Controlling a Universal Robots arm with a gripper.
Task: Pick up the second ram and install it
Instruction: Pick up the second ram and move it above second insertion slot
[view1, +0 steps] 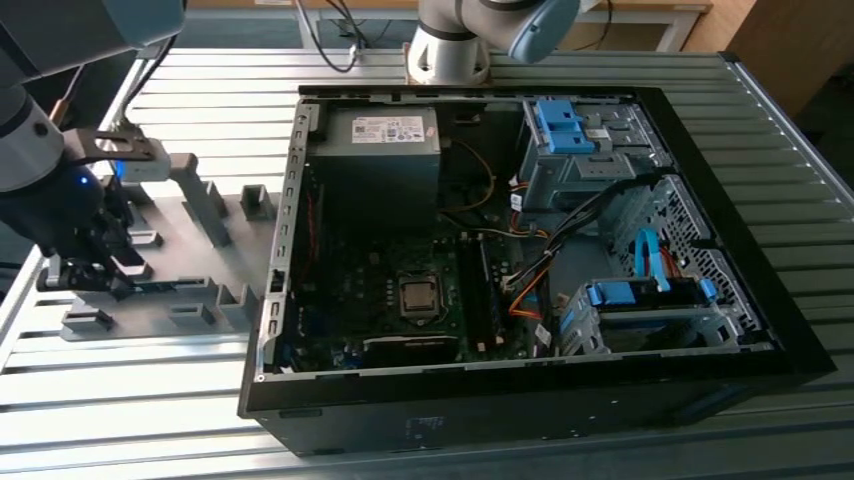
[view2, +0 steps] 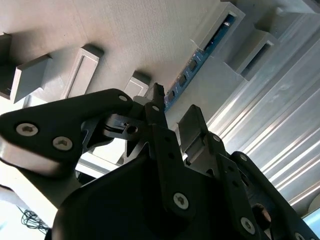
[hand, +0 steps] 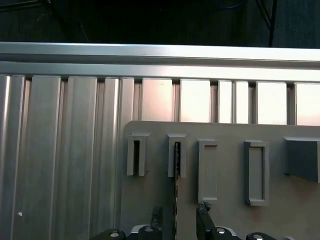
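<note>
The second ram (hand: 176, 185) is a thin blue board standing on edge in the slots of a grey holder plate (hand: 225, 130). In the second wrist view the second ram (view2: 200, 57) runs from a grey block toward my fingers. My gripper (hand: 179, 216) is open and straddles the stick, one dark fingertip (hand: 202, 209) on each side with a gap to the board. In the exterior view the gripper (view1: 114, 270) hangs low over the holder plate (view1: 240, 255) at the exterior view's left, and the ram (view1: 163, 287) lies just beside it.
An open black computer case (view1: 534, 230) lies to the exterior view's right of the plate, with the motherboard and processor socket (view1: 418, 297), a grey power supply (view1: 378, 140) and blue drive-bay latches (view1: 561, 125). Several grey holder blocks (view1: 200, 205) stand up from the plate. The table is ribbed metal (hand: 60, 150).
</note>
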